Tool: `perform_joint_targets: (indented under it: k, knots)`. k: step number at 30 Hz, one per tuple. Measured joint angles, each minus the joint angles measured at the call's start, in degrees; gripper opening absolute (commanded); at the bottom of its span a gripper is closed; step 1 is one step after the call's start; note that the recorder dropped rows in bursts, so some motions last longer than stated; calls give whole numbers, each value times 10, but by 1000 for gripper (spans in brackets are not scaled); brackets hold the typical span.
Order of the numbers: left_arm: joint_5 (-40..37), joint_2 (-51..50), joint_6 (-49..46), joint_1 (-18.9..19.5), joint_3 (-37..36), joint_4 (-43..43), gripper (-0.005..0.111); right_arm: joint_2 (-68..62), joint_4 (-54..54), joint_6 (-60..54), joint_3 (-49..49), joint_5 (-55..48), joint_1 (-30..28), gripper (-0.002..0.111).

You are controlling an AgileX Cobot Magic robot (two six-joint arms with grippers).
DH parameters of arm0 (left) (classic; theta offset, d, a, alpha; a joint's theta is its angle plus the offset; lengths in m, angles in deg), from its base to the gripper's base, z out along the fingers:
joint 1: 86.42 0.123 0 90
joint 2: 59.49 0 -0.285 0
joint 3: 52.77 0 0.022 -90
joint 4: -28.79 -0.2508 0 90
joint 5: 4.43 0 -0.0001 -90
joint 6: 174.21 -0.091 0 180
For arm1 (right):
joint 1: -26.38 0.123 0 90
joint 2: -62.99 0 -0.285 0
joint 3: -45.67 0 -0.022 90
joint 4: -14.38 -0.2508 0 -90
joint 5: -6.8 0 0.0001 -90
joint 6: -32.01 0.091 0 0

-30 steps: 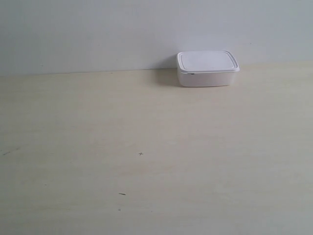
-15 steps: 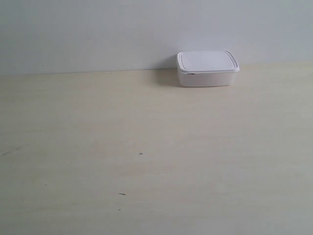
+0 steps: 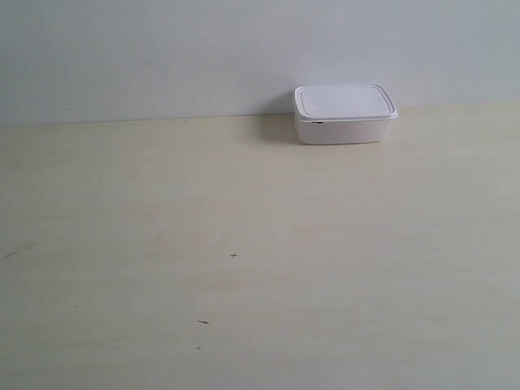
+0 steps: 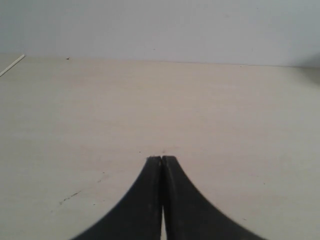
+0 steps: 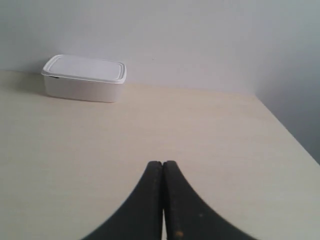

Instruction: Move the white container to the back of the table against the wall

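The white container [image 3: 344, 114] stands with its lid on at the back of the pale wood-grain table [image 3: 244, 244], its rear side against the plain grey-white wall [image 3: 162, 57]. The right wrist view also shows the container [image 5: 84, 78] by the wall [image 5: 200, 40], well away from my right gripper [image 5: 163, 163]. That gripper is shut with nothing between its black fingers. My left gripper [image 4: 162, 158] is shut too, over bare table [image 4: 225, 115], with the container out of its view. Neither arm appears in the exterior view.
A few tiny dark specks [image 3: 234, 256] mark the tabletop. The table's side edge [image 5: 290, 135] runs down the far right in the right wrist view. A thin pale strip [image 4: 12, 65] lies at the table's far corner in the left wrist view.
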Motion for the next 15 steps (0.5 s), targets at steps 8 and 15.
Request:
perform_joint_targets:
  k: [8,15]
  knots:
    - [0,0,0,0,0,0,0,0,201,276,-25,1,0,0]
    - [0,0,0,0,0,0,0,0,230,349,-45,27,0,0]
